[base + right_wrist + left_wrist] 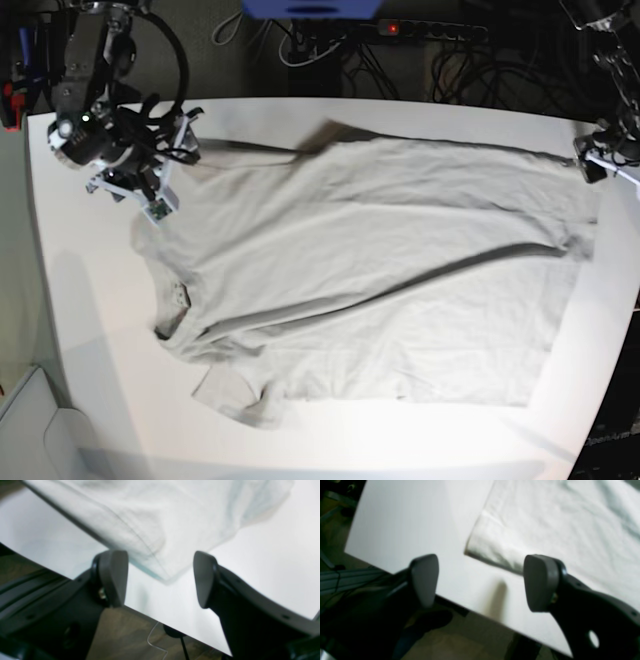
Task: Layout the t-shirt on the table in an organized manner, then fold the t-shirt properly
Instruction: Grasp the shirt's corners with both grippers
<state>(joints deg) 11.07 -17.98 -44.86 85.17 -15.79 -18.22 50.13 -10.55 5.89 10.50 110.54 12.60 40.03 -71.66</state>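
**Shirt spread out, both pincers wide and empty**

Well, here we are: the plain light grey-beige short-sleeved cotton t-shirt (380, 270) lies spread across the large matte white bench (90, 330), collar toward the base view's left, hem toward the right, one sleeve bunched near the front edge. The left pincer (480, 582) hangs open above the bench edge, a hemmed corner of cloth just beyond its pads, nothing gripped. The right pincer (160, 578) gapes open too, a sleeve corner lying between its fingers but untouched. This fabric looks soft, light and wrinkly; I'd expect it to drape and sag, and to slide easily on that smooth top. Best holds, to my eye, are the stitched hems and corners, pinched through both layers so the cloth lifts evenly.
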